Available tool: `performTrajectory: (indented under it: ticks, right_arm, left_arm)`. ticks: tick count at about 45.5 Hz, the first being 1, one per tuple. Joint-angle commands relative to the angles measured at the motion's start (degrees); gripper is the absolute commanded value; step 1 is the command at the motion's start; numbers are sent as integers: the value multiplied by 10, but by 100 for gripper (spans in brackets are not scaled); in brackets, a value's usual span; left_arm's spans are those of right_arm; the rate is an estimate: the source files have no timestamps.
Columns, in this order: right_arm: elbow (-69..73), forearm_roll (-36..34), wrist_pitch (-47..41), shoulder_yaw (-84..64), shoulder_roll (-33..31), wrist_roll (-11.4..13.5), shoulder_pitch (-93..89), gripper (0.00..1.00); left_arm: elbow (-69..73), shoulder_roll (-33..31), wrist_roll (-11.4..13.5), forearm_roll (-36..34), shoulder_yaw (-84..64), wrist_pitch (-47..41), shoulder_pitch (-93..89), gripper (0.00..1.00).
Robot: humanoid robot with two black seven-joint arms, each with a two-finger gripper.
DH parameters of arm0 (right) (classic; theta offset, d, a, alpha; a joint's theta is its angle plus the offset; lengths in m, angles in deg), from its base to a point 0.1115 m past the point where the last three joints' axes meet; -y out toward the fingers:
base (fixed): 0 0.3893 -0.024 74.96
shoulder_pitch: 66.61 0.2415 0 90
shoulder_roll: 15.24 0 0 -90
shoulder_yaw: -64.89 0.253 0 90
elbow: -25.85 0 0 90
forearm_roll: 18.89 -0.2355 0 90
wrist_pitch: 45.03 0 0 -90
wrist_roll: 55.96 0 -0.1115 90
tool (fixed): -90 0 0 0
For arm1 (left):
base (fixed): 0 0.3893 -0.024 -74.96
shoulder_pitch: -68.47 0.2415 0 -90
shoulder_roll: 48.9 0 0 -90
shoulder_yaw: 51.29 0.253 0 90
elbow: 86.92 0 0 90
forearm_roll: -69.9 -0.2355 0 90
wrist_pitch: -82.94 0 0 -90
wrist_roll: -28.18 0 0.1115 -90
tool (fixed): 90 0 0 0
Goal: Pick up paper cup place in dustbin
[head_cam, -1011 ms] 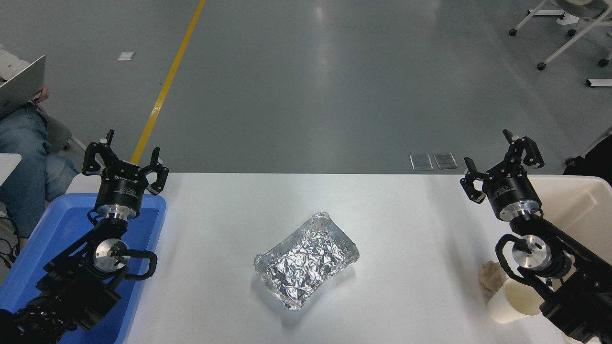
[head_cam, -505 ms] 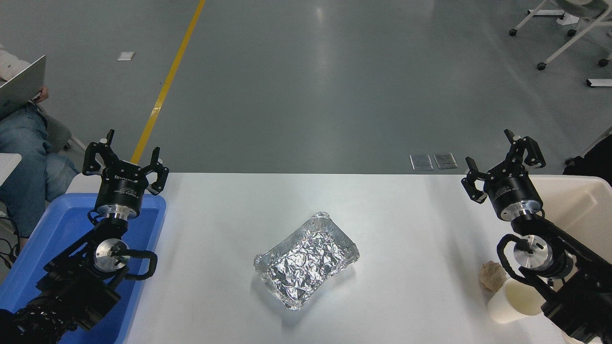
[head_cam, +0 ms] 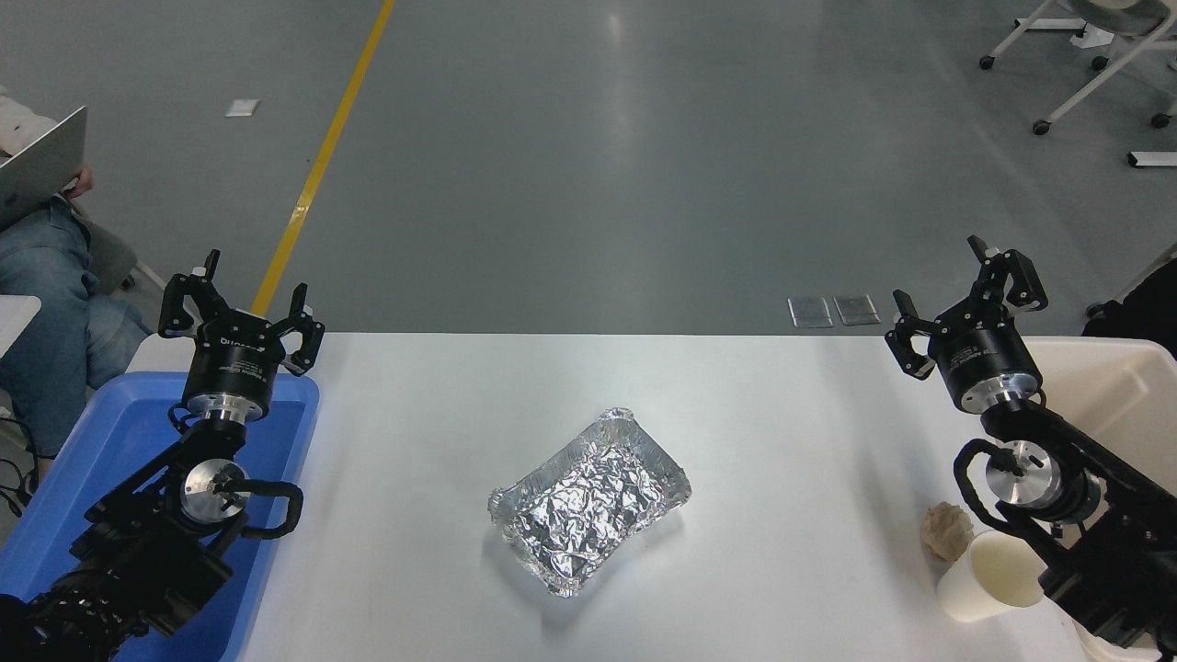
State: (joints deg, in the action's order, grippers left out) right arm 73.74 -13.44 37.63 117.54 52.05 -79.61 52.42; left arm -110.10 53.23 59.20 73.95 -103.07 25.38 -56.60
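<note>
The white paper cup stands upright near the table's front right, its cream inside facing up, partly behind my right arm. The cream-beige dustbin stands at the right edge, mostly hidden by that arm. My right gripper is open and empty, raised near the table's far right edge, well beyond the cup. My left gripper is open and empty, parked at the left over the blue tub.
A crinkled silver foil tray sits mid-table. A crumpled tan paper ball lies just beside the cup. A blue plastic tub stands at the left. A person with a laptop sits at the far left.
My right gripper and arm have shifted slightly up and away from the cup, uncovering more of the paper ball. The left arm has not moved.
</note>
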Motion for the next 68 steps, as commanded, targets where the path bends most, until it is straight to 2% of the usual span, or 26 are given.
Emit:
performTrajectory:
  ticks: [1, 12, 17, 20, 26, 31, 39, 43, 50, 57, 63, 68]
  right_arm:
    - [-6, 0, 1, -26, -1, 1, 26, 100]
    - [-46, -1, 7, -130, -39, 6, 101, 100]
    - [-69, -12, 5, -248, -74, 9, 168, 100]
    - [-88, -22, 3, -354, -82, 25, 230, 100]
    - [-143, -102, -3, -618, -73, 91, 363, 100]
    - [-184, -169, -4, -768, -14, 143, 437, 100]
    - [-194, -186, -36, -974, 35, 271, 530, 100]
    - [-192, -180, -79, -1035, 54, 305, 552, 100]
    - [-150, -164, -139, -1130, 60, 309, 595, 100]
    - [-62, -146, -152, -1170, 57, 309, 636, 100]
    - [3, -61, -164, -1182, 50, 308, 656, 100]
    - [73, 22, -172, -1181, 19, 307, 680, 100]
  left_arm:
    - [0, 0, 0, 0, -1, 0, 0, 99]
    - [0, 0, 0, 0, 0, 0, 0, 99]
    - [0, 0, 0, 0, 0, 0, 0, 99]
    - [1, 0, 0, 0, -1, 0, 0, 99]
    - [1, 0, 0, 0, -1, 0, 0, 99]
    - [0, 0, 0, 0, -1, 0, 0, 99]
    - [0, 0, 0, 0, -1, 1, 0, 99]
    - [0, 1, 0, 0, -1, 1, 0, 99]
    - [0, 0, 0, 0, -1, 1, 0, 99]
    - [1, 1, 0, 0, -1, 1, 0, 99]
    - [1, 1, 0, 0, 0, 1, 0, 99]
    - [1, 0, 0, 0, -1, 0, 0, 99]
